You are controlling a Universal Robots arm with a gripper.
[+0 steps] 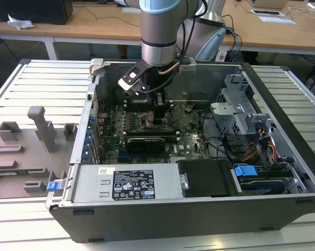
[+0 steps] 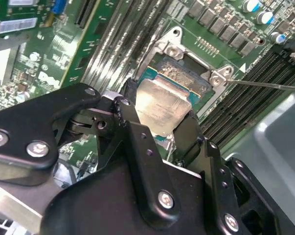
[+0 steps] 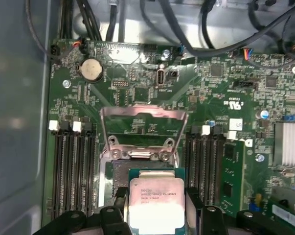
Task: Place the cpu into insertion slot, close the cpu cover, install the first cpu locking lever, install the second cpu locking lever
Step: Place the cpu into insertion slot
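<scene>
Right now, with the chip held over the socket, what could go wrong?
1. The cpu, clamped in the gripper, seems to hang offset from the insertion slot; lowered like this it may seat crooked or jam.
2. The cpu cover stands raised right beside the slot, so the chip could strike it on the way down.

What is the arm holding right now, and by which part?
The gripper holds the cpu, its jaws pinching two opposite side edges, just over the insertion slot.
</scene>
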